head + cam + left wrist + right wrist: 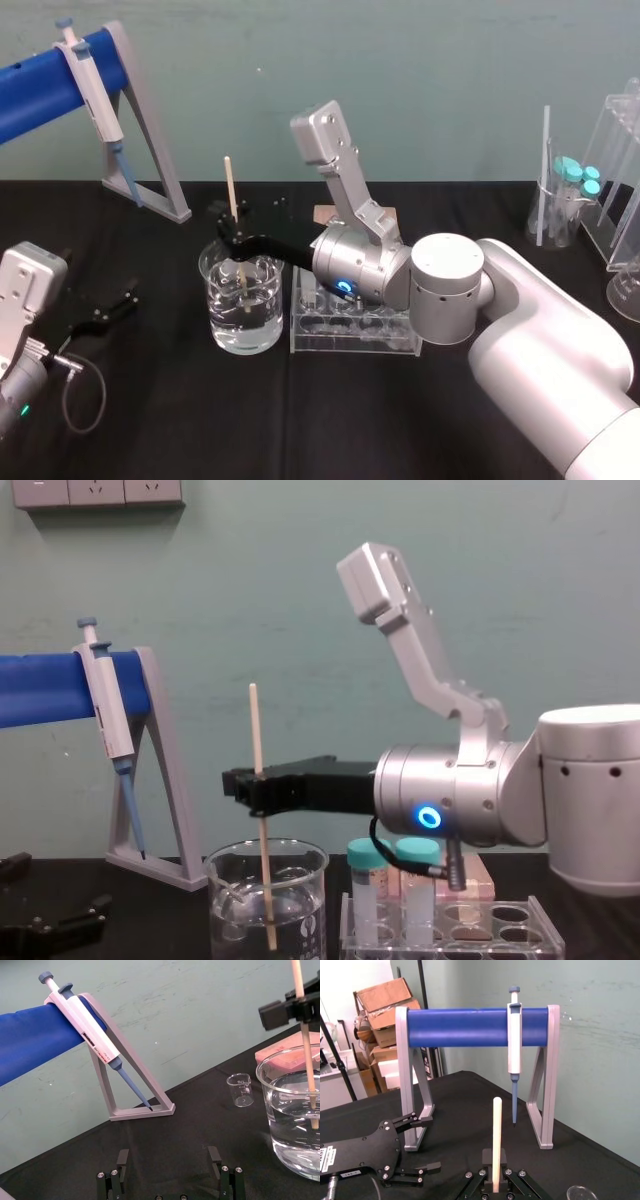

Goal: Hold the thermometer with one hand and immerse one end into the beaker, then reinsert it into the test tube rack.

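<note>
Right gripper [258, 786] clamps thermometer [255, 730] upright, lower end immersed in beaker [225, 900] water. Left gripper [112, 308] parked at left, fingers spread wide.

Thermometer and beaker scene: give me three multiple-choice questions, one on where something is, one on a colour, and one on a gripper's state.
1. Where is the thermometer's lower end?
A. down inside the beaker
B. above the beaker's rim
C. outside the beaker, beside it

2. What colour is the round bar of the pipette stand?
A. red
B. yellow
C. blue

3. What state is the right gripper in?
A. open, holding nothing
B. shut on the thermometer
C. shut on the beaker's rim

Answers:
1 A: the chest view shows the rod's tip low behind the glass wall.
2 C: the bar is plainly blue between grey legs.
3 B: its black fingers pinch the upright rod above the beaker. The left gripper sits open, low at the robot's left.
</note>
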### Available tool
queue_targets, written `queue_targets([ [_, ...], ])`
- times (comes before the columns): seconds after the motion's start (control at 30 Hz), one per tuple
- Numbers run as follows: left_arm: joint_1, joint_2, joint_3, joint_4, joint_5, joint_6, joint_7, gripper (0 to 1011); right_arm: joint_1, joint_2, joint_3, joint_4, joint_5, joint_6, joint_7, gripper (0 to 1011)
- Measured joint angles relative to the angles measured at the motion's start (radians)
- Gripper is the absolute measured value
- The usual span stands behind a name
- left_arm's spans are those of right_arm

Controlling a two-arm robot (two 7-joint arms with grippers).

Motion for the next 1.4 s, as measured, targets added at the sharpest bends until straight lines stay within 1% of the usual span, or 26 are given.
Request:
queue_targets([
  [0.13, 0.000, 0.000, 0.000, 0.000, 0.000, 0.000, 0.000, 1004, -0.006, 0.006, 0.013, -0.021, 0.000, 0.006, 0.006, 49],
  [0.2, 0.000, 0.000, 0.000, 0.000, 0.000, 0.000, 0.000, 1004, -0.009, 0.010, 0.023, -0.040, 0.000, 0.010, 0.010, 49],
  [0.27, 0.000, 0.000, 0.000, 0.000, 0.000, 0.000, 0.000, 1004, -0.015, 0.019, 0.040, -0.078, 0.002, 0.013, 0.016, 49],
  [0.33, 0.000, 0.000, 0.000, 0.000, 0.000, 0.000, 0.000, 1004, -0.015, 0.020, 0.043, -0.085, 0.004, 0.014, 0.018, 49],
  [0.37, 0.000, 0.000, 0.000, 0.000, 0.000, 0.000, 0.000, 1004, -0.017, 0.025, 0.053, -0.107, 0.011, 0.017, 0.020, 49],
  [0.43, 0.000, 0.000, 0.000, 0.000, 0.000, 0.000, 0.000, 1004, -0.018, 0.029, 0.063, -0.127, 0.018, 0.019, 0.023, 48],
  [0.5, 0.000, 0.000, 0.000, 0.000, 0.000, 0.000, 0.000, 1004, -0.019, 0.038, 0.078, -0.162, 0.028, 0.024, 0.024, 49],
  [0.6, 0.000, 0.000, 0.000, 0.000, 0.000, 0.000, 0.000, 1004, -0.025, 0.065, 0.109, -0.231, 0.051, 0.041, 0.020, 49],
  [0.63, 0.000, 0.000, 0.000, 0.000, 0.000, 0.000, 0.000, 1004, -0.025, 0.065, 0.109, -0.231, 0.051, 0.041, 0.020, 49],
  [0.7, 0.000, 0.000, 0.000, 0.000, 0.000, 0.000, 0.000, 1004, -0.030, 0.084, 0.128, -0.275, 0.065, 0.054, 0.013, 49],
  [0.73, 0.000, 0.000, 0.000, 0.000, 0.000, 0.000, 0.000, 1004, -0.036, 0.102, 0.144, -0.306, 0.077, 0.066, 0.004, 49],
  [0.83, 0.000, 0.000, 0.000, 0.000, 0.000, 0.000, 0.000, 1004, -0.045, 0.132, 0.167, -0.350, 0.091, 0.084, -0.010, 49],
  [0.87, 0.000, 0.000, 0.000, 0.000, 0.000, 0.000, 0.000, 1004, -0.051, 0.151, 0.183, -0.375, 0.099, 0.096, -0.020, 49],
  [0.93, 0.000, 0.000, 0.000, 0.000, 0.000, 0.000, 0.000, 1004, -0.057, 0.169, 0.195, -0.395, 0.105, 0.105, -0.028, 49],
  [1.03, 0.000, 0.000, 0.000, 0.000, 0.000, 0.000, 0.000, 1004, -0.080, 0.223, 0.229, -0.444, 0.117, 0.129, -0.055, 49],
  [1.07, 0.000, 0.000, 0.000, 0.000, 0.000, 0.000, 0.000, 1004, -0.080, 0.223, 0.229, -0.444, 0.117, 0.129, -0.055, 49],
  [1.1, 0.000, 0.000, 0.000, 0.000, 0.000, 0.000, 0.000, 1004, -0.090, 0.241, 0.241, -0.458, 0.120, 0.136, -0.063, 49],
  [1.13, 0.000, 0.000, 0.000, 0.000, 0.000, 0.000, 0.000, 1004, -0.095, 0.250, 0.246, -0.464, 0.122, 0.140, -0.067, 48],
  [1.17, 0.000, 0.000, 0.000, 0.000, 0.000, 0.000, 0.000, 1004, -0.106, 0.267, 0.257, -0.472, 0.125, 0.147, -0.075, 49],
  [1.2, 0.000, 0.000, 0.000, 0.000, 0.000, 0.000, 0.000, 1004, -0.110, 0.274, 0.261, -0.474, 0.127, 0.150, -0.078, 49],
  [1.27, 0.000, 0.000, 0.000, 0.000, 0.000, 0.000, 0.000, 1004, -0.118, 0.286, 0.268, -0.477, 0.129, 0.156, -0.084, 49],
  [1.3, 0.000, 0.000, 0.000, 0.000, 0.000, 0.000, 0.000, 1004, -0.127, 0.299, 0.274, -0.476, 0.131, 0.162, -0.090, 49],
  [1.37, 0.000, 0.000, 0.000, 0.000, 0.000, 0.000, 0.000, 1004, -0.131, 0.304, 0.276, -0.475, 0.131, 0.163, -0.092, 49],
  [1.4, 0.000, 0.000, 0.000, 0.000, 0.000, 0.000, 0.000, 1004, -0.141, 0.315, 0.280, -0.464, 0.131, 0.167, -0.095, 48],
])
